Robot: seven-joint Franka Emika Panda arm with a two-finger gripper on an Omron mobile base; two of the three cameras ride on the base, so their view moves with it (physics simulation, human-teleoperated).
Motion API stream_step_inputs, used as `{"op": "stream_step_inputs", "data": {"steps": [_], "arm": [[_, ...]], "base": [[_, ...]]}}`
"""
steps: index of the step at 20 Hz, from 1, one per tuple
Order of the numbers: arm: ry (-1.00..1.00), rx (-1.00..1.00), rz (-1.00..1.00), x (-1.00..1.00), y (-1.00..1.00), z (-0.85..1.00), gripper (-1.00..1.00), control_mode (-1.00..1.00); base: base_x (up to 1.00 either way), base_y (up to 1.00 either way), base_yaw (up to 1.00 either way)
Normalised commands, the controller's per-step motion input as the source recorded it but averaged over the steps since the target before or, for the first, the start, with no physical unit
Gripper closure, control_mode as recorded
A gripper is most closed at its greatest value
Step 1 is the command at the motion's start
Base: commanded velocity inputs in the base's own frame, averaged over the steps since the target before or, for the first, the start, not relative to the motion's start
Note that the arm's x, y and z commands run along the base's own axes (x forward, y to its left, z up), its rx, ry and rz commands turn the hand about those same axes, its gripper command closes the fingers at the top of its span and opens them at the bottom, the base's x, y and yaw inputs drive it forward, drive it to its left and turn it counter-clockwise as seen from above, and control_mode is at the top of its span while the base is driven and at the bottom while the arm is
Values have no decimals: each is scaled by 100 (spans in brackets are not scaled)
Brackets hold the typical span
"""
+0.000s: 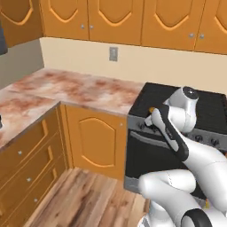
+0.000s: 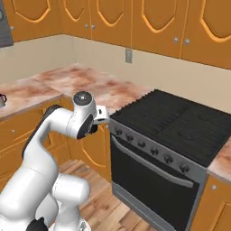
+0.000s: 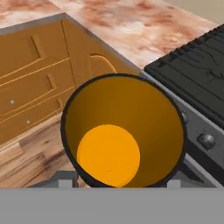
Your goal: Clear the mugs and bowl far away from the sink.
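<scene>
Black mug [image 3: 122, 131] held between gripper [image 3: 116, 183] fingers, jaws part-open around its body, mouth facing the hand camera, axis along the gripper, arm folded, hand beside stove [image 2: 180, 124] front-left corner.

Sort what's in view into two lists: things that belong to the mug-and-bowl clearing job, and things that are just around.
Part of the job:
- black mug, orange inside, held in the gripper
- small mug-like thing at the counter's far left; too small to be sure

Just around:
- stove
- counter
- cabinets
- wall outlet
</scene>
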Motion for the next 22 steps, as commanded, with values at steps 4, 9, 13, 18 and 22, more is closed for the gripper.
{"op": "stream_step_inputs", "data": {"steps": [4, 9, 13, 18, 22], "arm": [[0, 0, 0, 0, 0, 0, 100, 100], [0, 0, 0, 0, 0, 0, 100, 100], [0, 0, 0, 0, 0, 0, 100, 100], [0, 0, 0, 0, 0, 0, 100, 100], [0, 0, 0, 0, 0, 0, 100, 100]], "base": [[36, 18, 73], [70, 9, 70], [96, 0, 68], [67, -38, 61], [50, -58, 53]]}}
